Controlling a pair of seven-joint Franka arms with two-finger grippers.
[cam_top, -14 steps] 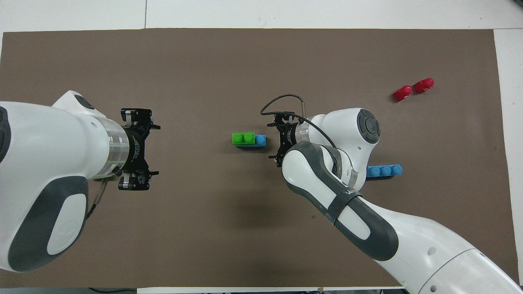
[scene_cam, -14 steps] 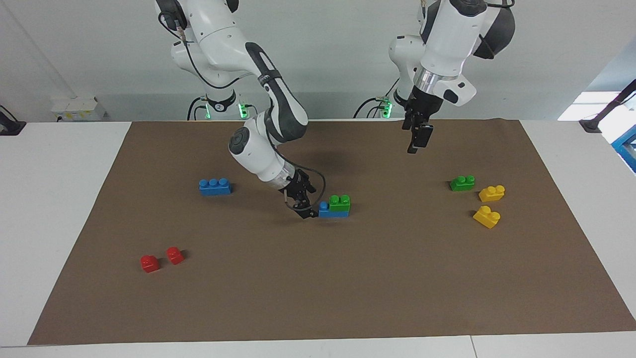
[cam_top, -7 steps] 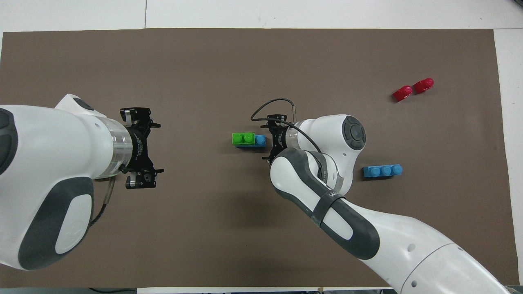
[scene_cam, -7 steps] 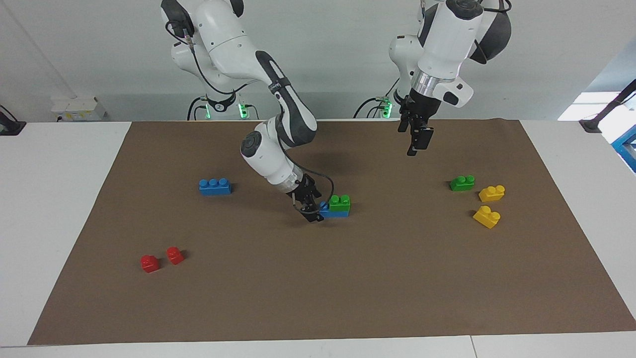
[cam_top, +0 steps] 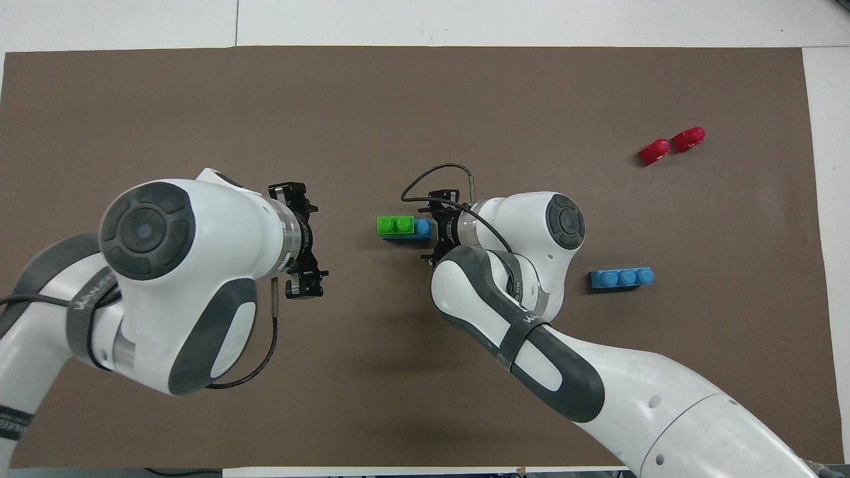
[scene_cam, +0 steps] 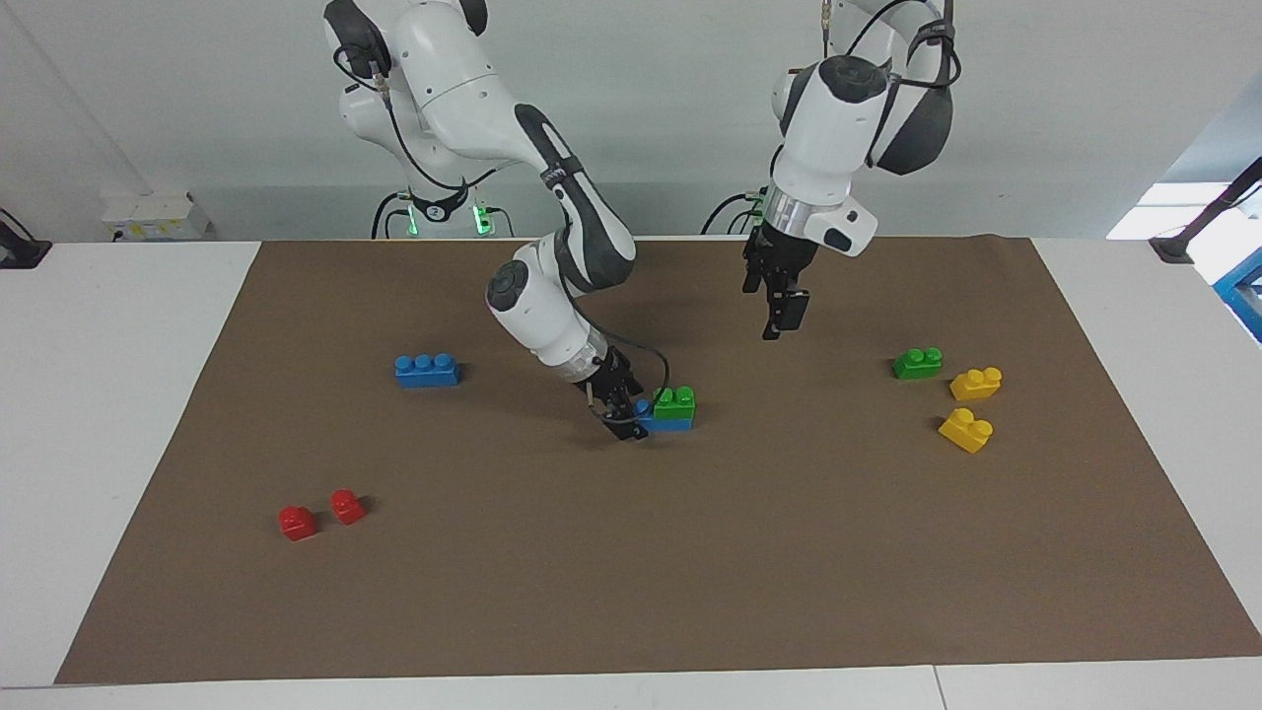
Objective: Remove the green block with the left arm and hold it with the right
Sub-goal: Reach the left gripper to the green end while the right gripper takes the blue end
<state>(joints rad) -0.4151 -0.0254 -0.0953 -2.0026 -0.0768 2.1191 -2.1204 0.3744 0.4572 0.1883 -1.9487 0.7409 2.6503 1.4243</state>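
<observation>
1. The bench is white, with a big brown mat covering most of it, and everything sits on the mat.
2. The right arm reaches down to the middle of the mat. Its claw is low, right at the bare end of the blue brick in the stack, at the end toward the right arm's side. The fingers look spread on either side of that end, though I can't say they're actually pressing on it.
3. The left arm hangs in the air with its claw pointing down over bare mat, between the stack and the loose bricks at the left arm's end. Its fingers are spread apart, holding nothing.
4. The green block sits on top of that blue brick, studs up, covering the part toward the left arm's side.
5. Another blue brick lies alone toward the right arm's end.
6. A second green brick lies toward the left arm's end, with two yellow bricks just beside it.
7. Two small red bricks sit close together, farther from the robots, at the right arm's end.
</observation>
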